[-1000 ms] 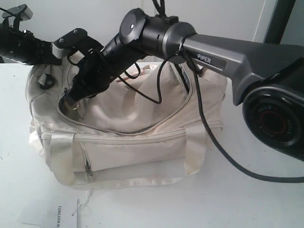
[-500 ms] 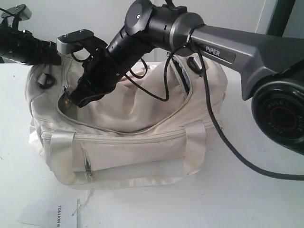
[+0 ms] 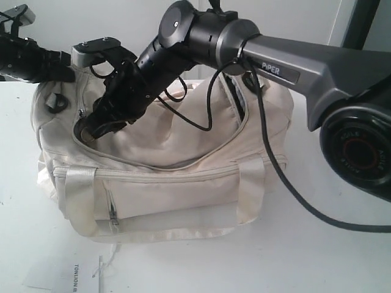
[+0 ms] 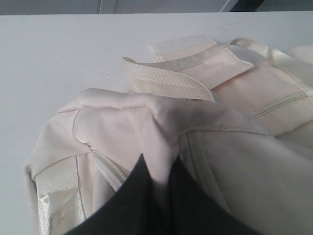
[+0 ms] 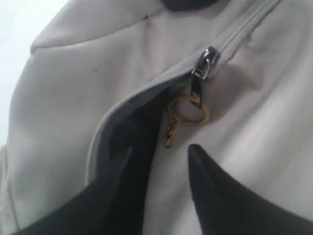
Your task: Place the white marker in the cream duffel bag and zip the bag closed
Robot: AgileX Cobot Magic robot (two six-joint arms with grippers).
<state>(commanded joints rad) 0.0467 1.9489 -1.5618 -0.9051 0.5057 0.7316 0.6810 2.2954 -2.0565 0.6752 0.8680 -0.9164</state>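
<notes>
White counter point(image 3: 342, 262) carries the cream duffel bag point(image 3: 183, 183) at mid-frame, its curved top zip gaping at the upper left. The left fingers point(image 4: 142, 196) are clenched on a fold at the bag's end. The right fingers point(image 5: 215, 191), parted and empty, hover over the opening. The zip slider point(image 5: 208, 61) and its gold ring point(image 5: 188, 111) hang just beyond them, untouched, so that arm is nearer. No view shows the white marker; probably it is inside.

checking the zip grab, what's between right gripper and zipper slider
In the right wrist view, a gold pull ring with a short chain hangs from the zipper slider toward the open right gripper; otherwise only cream duffel bag fabric.
</notes>
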